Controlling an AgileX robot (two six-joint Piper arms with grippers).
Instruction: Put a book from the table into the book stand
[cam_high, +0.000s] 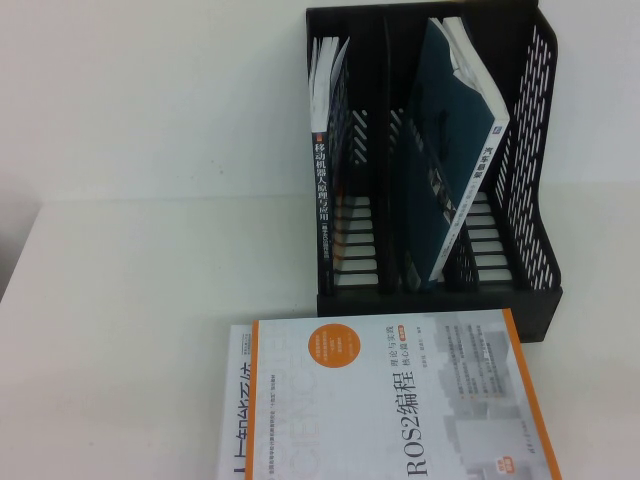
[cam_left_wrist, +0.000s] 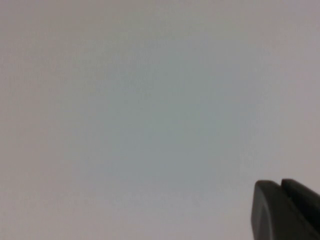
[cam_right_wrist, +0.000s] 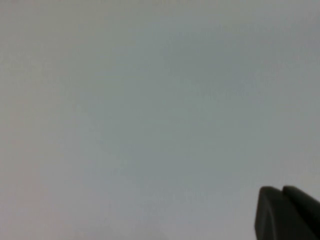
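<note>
Left gripper (cam_left_wrist: 285, 210) shows only a dark edge over bare table (cam_left_wrist: 150, 100), and its claw is together. The book stand (cam_high: 535, 150) holds a black book (cam_high: 325, 200) upright in its left slot and a teal one (cam_high: 450, 170) leaning, while the orange-and-white book (cam_high: 400, 400) lies flat just in front. Right gripper (cam_right_wrist: 287, 212): same, together.
</note>
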